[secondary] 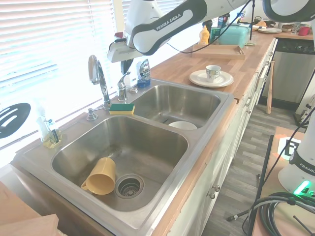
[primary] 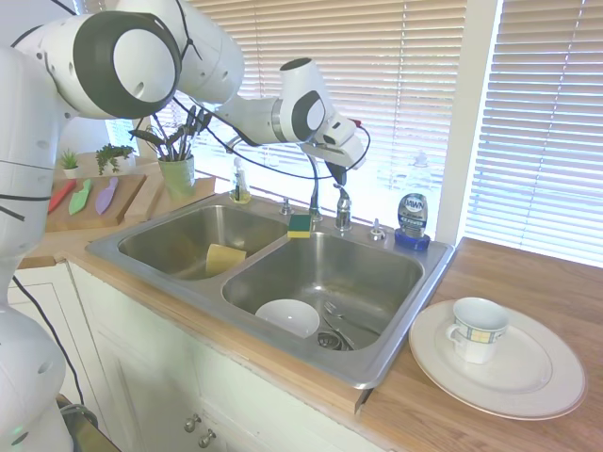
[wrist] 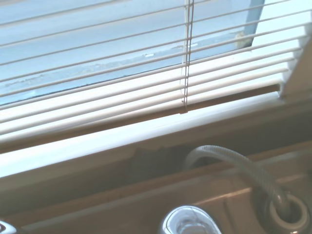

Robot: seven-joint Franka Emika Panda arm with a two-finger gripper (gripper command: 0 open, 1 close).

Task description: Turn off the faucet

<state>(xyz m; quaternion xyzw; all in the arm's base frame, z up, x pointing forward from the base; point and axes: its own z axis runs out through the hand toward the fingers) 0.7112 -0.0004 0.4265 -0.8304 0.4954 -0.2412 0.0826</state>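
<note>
— Where do we grip the faucet (primary: 320, 193)?
— Behind the sink divider; its upright lever (secondary: 121, 84) looks stiff, slick chrome, so we press near its top.
— Our gripper (primary: 337, 172)?
— Just above it; we cannot tell the jaws.

You see the faucet (secondary: 98, 73), shiny chrome, at the back rim of the double sink, roughly behind the divider between the two basins. Its thin gooseneck spout (primary: 314, 184) arches tall; beside it the short lever handle (secondary: 122, 86) stands upright, tilted slightly.
</note>
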